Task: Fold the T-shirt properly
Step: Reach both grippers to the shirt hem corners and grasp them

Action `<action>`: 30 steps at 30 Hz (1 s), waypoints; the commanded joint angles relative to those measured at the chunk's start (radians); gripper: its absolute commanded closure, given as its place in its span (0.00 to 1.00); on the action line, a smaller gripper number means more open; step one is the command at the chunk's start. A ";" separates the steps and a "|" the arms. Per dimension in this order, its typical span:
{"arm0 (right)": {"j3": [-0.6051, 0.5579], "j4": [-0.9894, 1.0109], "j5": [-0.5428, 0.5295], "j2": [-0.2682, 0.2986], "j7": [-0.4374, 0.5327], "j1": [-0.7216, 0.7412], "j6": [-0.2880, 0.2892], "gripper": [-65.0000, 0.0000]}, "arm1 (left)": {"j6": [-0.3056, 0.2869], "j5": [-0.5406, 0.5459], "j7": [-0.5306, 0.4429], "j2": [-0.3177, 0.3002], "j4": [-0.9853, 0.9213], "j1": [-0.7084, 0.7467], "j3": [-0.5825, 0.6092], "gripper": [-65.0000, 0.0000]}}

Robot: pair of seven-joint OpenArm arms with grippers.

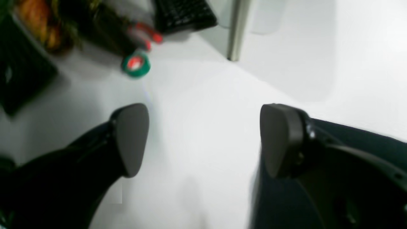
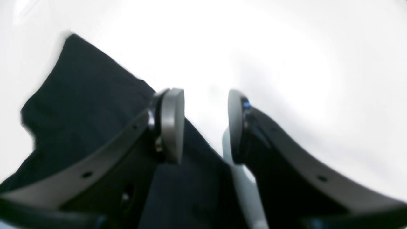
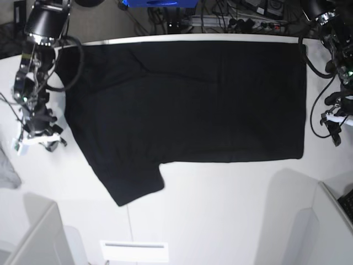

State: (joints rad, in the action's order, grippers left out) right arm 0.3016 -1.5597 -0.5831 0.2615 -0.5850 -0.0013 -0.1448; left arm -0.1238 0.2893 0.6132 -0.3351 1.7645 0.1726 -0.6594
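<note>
The black T-shirt (image 3: 187, 99) lies spread flat on the white table (image 3: 220, 221), with one sleeve (image 3: 135, 185) sticking out toward the front left. My left gripper (image 1: 203, 140) hovers open over bare table just off the shirt's right edge (image 1: 365, 136), with nothing between its pads. It shows at the right of the base view as the left gripper (image 3: 333, 131). My right gripper (image 2: 205, 125) stands open at the shirt's left edge with nothing between its fingers. The dark fabric (image 2: 86, 101) lies beside and under its left finger. In the base view the right gripper (image 3: 38, 142) is at the left.
A green tape roll (image 1: 136, 64), a red-handled tool (image 1: 149, 33), a keyboard (image 1: 184, 14) and a metal post (image 1: 237, 28) sit past the left gripper. A small grey cloth (image 3: 8, 165) lies at the left table edge. Cables (image 3: 237, 22) run along the back.
</note>
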 commanded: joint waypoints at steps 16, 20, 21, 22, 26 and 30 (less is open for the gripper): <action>-0.417 0.767 0.001 0.055 0.122 0.647 0.155 0.40 | 0.002 -0.043 -0.026 -0.028 -0.272 -0.213 0.053 0.72; -0.548 1.036 0.001 0.035 0.239 0.768 0.188 0.40 | 0.002 -0.043 -0.026 -0.028 -0.274 -0.213 0.045 0.78; -0.571 1.085 0.001 0.029 0.265 0.789 0.199 0.40 | 0.002 -0.043 -0.026 -0.029 -0.274 -0.212 0.045 0.75; -0.589 1.138 -0.001 0.022 0.287 0.809 0.215 0.40 | 0.002 -0.045 -0.026 -0.029 -0.275 -0.212 0.045 0.69; -0.603 1.238 -0.002 -0.003 0.322 0.834 0.259 0.40 | 0.002 -0.042 -0.025 -0.029 -0.275 -0.209 0.046 0.34; -0.605 1.237 -0.001 -0.020 0.314 0.815 0.268 0.40 | 0.002 -0.042 -0.025 -0.029 -0.275 -0.209 0.051 0.09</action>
State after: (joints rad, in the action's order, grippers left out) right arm -0.3016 -0.3080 -0.5793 0.2306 -0.2863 0.7822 0.1146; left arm -0.1280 0.2432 0.6136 -0.3412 1.4723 -0.0223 -0.6052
